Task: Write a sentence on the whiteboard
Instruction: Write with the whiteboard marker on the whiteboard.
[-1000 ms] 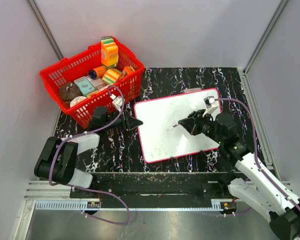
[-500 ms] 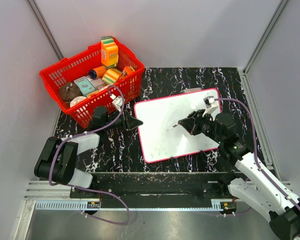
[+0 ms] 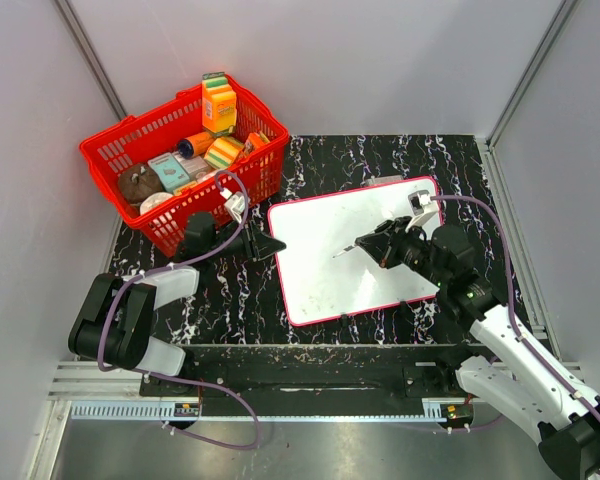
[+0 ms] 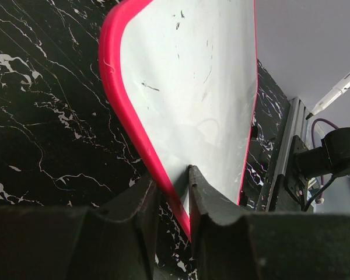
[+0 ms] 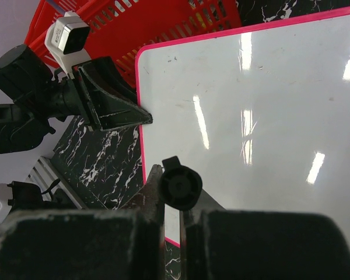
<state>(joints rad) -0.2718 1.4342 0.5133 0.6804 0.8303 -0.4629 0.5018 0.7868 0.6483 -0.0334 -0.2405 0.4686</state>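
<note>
The whiteboard (image 3: 325, 275), white with a pink frame, is held at a tilt over the black marble table; it also shows in the left wrist view (image 4: 198, 87) and the right wrist view (image 5: 262, 99). My left gripper (image 3: 277, 245) (image 4: 174, 182) is shut on the whiteboard's left edge, one finger above the pink rim and one below. Over the board's middle, my right gripper (image 3: 370, 245) (image 5: 176, 191) is shut on a marker (image 3: 346, 252) (image 5: 181, 186) (image 4: 338, 88). The marker's tip points left and down. Whether the tip touches the surface I cannot tell. The board bears only faint smudges.
A red basket (image 3: 105, 160) (image 5: 163, 26) full of groceries stands at the back left, right behind my left gripper. Grey walls close in the table on three sides. A metal rail (image 3: 280, 385) runs along the near edge.
The right gripper with the marker has barely moved. The left gripper and the whiteboard have not moved.
</note>
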